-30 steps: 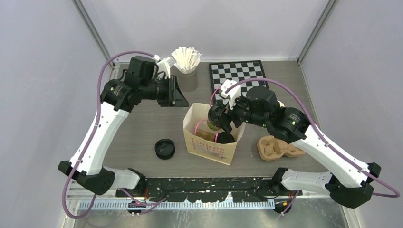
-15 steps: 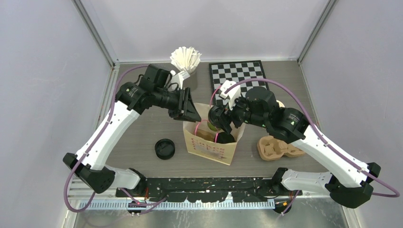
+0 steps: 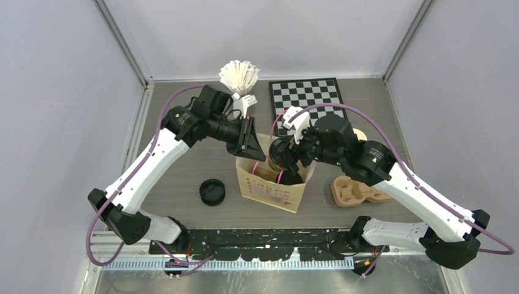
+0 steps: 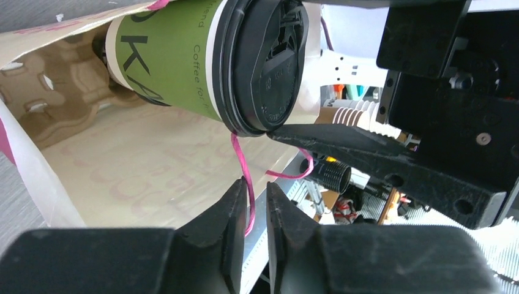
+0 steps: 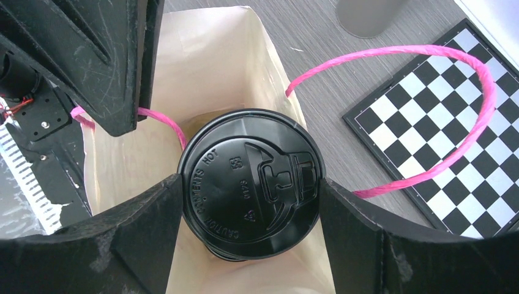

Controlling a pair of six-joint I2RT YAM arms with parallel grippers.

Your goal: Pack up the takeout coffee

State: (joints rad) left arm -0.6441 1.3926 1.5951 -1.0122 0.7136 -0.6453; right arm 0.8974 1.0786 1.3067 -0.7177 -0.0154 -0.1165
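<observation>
The right gripper (image 5: 250,187) is spread wide around a dark olive-green paper cup with a black lid (image 4: 165,61), holding it in the open mouth of the cream paper bag (image 3: 272,193) at the centre of the overhead view. The left gripper (image 4: 254,187) sits at the bag's upper-left rim with its jaws narrow. A pink cord handle (image 5: 160,118) lies in their gap, but I cannot tell whether it is pinched. A brown pulp carrier (image 4: 49,92) lies inside the bag. A loose black cup (image 3: 212,192) lid lies on the desk (image 3: 183,165), left of the bag.

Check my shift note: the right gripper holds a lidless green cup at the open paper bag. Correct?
Not lidless: the right wrist view shows a black lid on the green cup that the right gripper holds at the open paper bag.
</observation>
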